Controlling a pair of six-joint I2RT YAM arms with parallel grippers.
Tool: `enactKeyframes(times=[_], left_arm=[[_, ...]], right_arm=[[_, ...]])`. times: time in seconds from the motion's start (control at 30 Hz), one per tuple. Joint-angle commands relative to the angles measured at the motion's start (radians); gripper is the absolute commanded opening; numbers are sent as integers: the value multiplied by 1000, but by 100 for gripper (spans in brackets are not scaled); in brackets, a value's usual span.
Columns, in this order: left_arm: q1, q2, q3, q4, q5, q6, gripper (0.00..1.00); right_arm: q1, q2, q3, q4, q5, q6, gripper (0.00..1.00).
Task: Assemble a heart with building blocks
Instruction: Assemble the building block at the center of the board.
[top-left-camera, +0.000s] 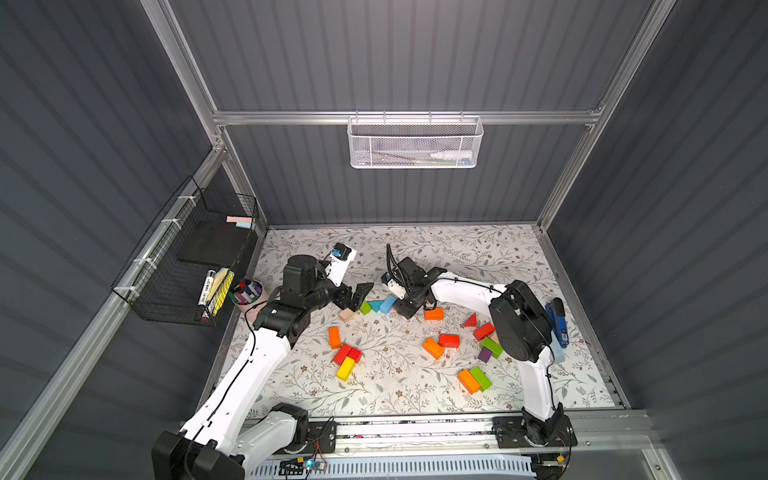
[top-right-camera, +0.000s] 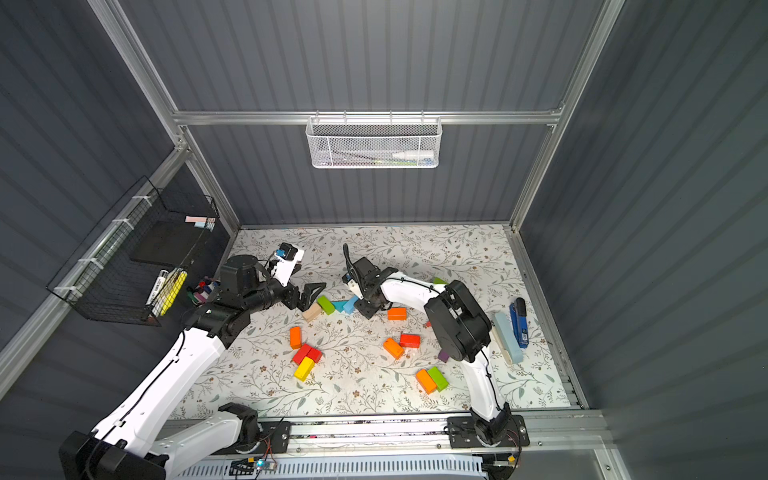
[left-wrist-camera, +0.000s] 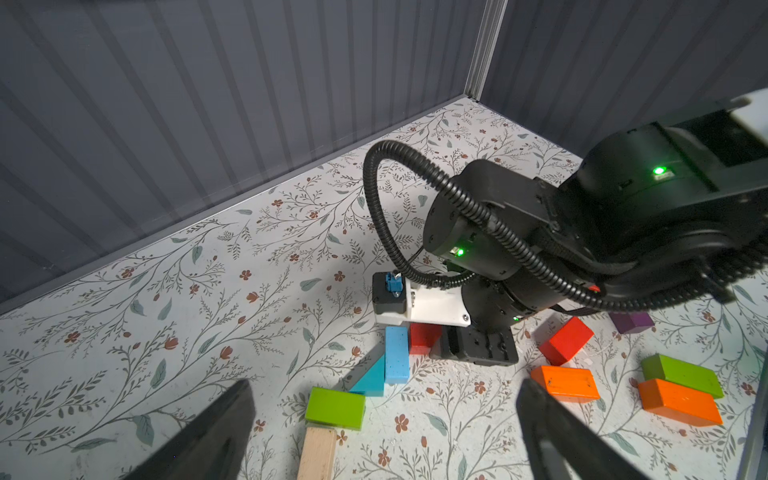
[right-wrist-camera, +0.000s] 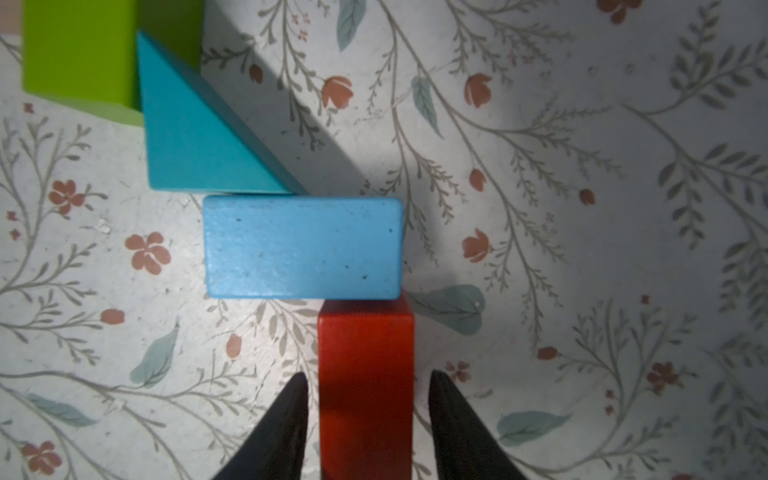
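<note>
both top views are lit evenly from above; the floral mat (top-left-camera: 399, 386) is bright, almost washed out at lower centre of the frame, while the grey walls (top-left-camera: 83, 124) at far left and far right stay dim; the frame rails (top-left-camera: 399, 117) splay toward the corners, a wide-lens distortion; fine detail is a little soft; in the left wrist view the left gripper (left-wrist-camera: 385, 384) shows fingers (left-wrist-camera: 224, 424) dark and blurred, and the green leds (left-wrist-camera: 658, 170) bloom; in the right wrist view a hard diagonal shadow crosses the mat beside the teal wedge (right-wrist-camera: 195, 141); the blue brick (right-wrist-camera: 303, 247) is sharp; the red brick (right-wrist-camera: 365, 332) is partly shaded; the right gripper (right-wrist-camera: 368, 374) has fingertips (right-wrist-camera: 282, 428) out of focus
</note>
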Motion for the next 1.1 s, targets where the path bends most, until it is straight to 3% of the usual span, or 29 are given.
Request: enactKeyframes(times=[0.0,0.13,0.2,0.33,0.5,0.8,1.07], left_arm=[[-1,0,-12,-3,-50,-61,99],[-1,21,7,-35,-164,-115,99],[2,8,13,-54,-239,-138,99],[15,-50,24,-109,-493,-176,99],[25,-106,106,-179,-733,-182,99],[25,-183,249,-230,-933,-152,99],[25,-308,225,-181,-959,-124,99]], right_arm=[[4,-98,-22,-18,-22,-2,56],[4,-174,-50,-29,-55,87,58],[9,-195,-46,-43,-90,199,57],[59,-251,-70,-6,-77,498,57],[162,-233,-34,66,-98,720,58],[285,-45,178,129,-75,826,59],[358,120,329,76,14,837,57]])
